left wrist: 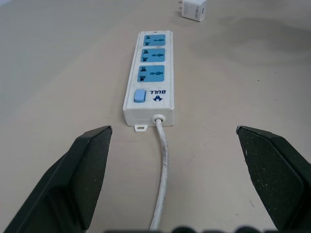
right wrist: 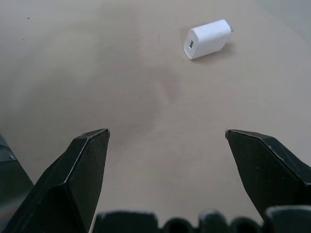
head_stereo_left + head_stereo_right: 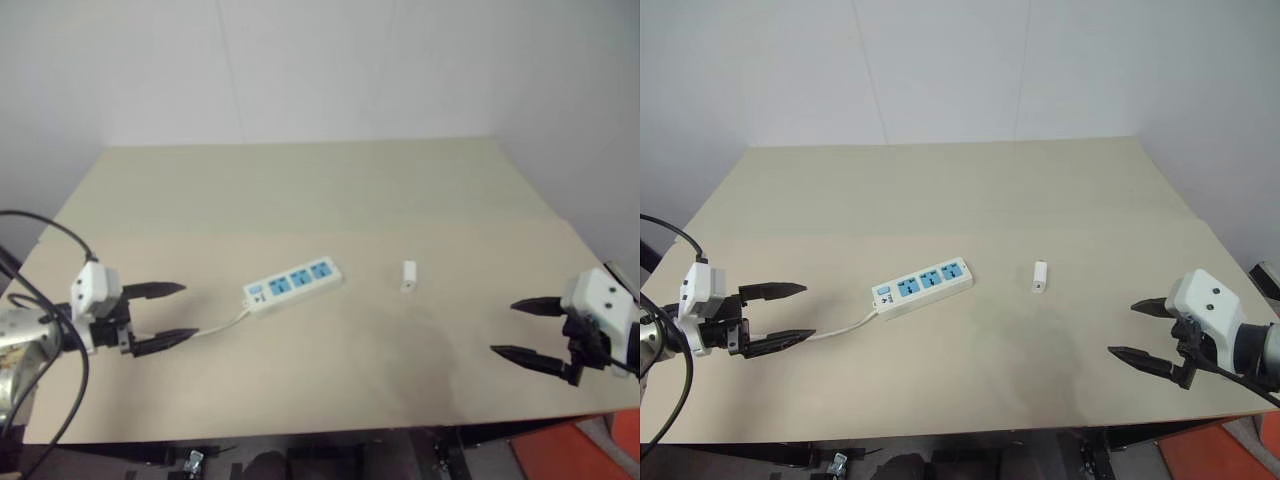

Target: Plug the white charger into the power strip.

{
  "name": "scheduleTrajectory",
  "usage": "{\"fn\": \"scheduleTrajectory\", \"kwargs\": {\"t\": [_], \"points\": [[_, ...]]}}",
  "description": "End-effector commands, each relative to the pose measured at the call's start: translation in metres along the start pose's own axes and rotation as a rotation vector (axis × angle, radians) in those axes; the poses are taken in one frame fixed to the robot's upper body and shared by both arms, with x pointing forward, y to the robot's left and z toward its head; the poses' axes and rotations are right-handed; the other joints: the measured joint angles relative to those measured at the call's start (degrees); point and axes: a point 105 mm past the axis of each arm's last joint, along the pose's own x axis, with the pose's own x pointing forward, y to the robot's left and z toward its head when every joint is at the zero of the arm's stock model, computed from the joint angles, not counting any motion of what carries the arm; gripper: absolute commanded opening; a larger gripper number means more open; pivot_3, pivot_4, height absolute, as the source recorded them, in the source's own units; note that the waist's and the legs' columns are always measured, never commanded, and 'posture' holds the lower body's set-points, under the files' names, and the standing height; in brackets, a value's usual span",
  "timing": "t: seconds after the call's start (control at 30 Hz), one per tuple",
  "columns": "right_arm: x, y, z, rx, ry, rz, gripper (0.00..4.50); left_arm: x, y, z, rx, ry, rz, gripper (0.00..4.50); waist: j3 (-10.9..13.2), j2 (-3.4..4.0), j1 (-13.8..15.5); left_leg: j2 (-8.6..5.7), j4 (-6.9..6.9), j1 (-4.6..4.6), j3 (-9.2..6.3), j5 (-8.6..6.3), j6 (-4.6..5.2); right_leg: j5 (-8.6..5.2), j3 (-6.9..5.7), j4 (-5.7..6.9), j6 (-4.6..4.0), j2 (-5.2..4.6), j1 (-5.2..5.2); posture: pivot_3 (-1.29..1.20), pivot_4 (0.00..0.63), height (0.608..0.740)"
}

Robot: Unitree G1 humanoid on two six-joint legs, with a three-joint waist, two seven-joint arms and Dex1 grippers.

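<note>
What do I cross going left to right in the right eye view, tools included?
Left tool → cord → power strip → charger → right tool, all over the table.

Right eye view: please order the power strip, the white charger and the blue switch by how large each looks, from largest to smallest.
1. power strip
2. white charger
3. blue switch, clearly smaller than the charger.
All three lie at a similar distance on the table, so nearness should not affect the order.
</note>
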Motion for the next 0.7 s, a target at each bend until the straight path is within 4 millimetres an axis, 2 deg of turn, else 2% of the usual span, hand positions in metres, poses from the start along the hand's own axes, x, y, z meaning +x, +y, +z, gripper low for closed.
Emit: {"fn": "scheduleTrajectory", "kwargs": {"t": [0.03,0.57,0.7], "points": [[-0.005,-0.004,0.007,-0.067,0.005,-0.035,4.5,0.001,0.001,0.009,0.034,-0.017,-0.008,4.49,0.0,0.0,0.0,0.0,0.0,0.0,0.0,0.0,0.0,0.0,0.0,0.0,0.0,0.0,0.0,0.0,0.15,0.74],[-0.005,-0.002,0.005,-0.081,0.011,-0.04,4.5,0.005,0.003,0.007,0.036,-0.027,-0.007,4.49,0.01,-0.01,0.0,0.0,0.0,0.0,0.0,0.0,0.0,0.0,0.0,0.0,-0.01,0.0,0.0,0.0,0.15,0.74],[-0.003,-0.002,0.006,-0.086,0.008,-0.04,4.5,0.008,0.006,-0.003,0.047,-0.011,0.01,4.49,0.01,-0.01,0.02,-0.01,0.0,0.0,0.01,0.0,0.0,0.01,0.0,0.0,-0.01,0.0,0.0,0.0,0.15,0.74]]}}
